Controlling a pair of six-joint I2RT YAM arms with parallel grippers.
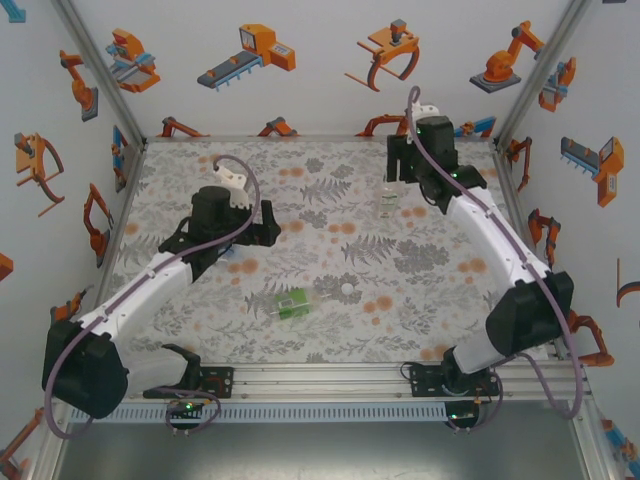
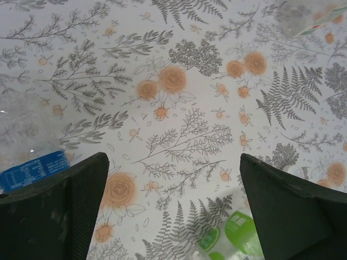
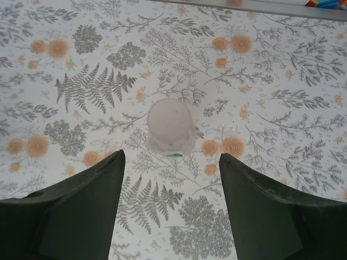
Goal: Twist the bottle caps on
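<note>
Floral tabletop [image 3: 282, 179] below: my right gripper [image 3: 171, 157], jaws apart and empty, hangs straight over the upright bottle [image 3: 171, 127]; my left gripper [image 2: 173, 157], spread wide, is well apart.

Left pincer [image 2: 173, 162], right pincer [image 3: 172, 158] agape.

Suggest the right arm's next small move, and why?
Probably back the right end effector away from the upright bottle: its jaws stand open, gripping nothing, and the bottle looks capped. A loose white cap lies beside the green-labelled bottle.
</note>
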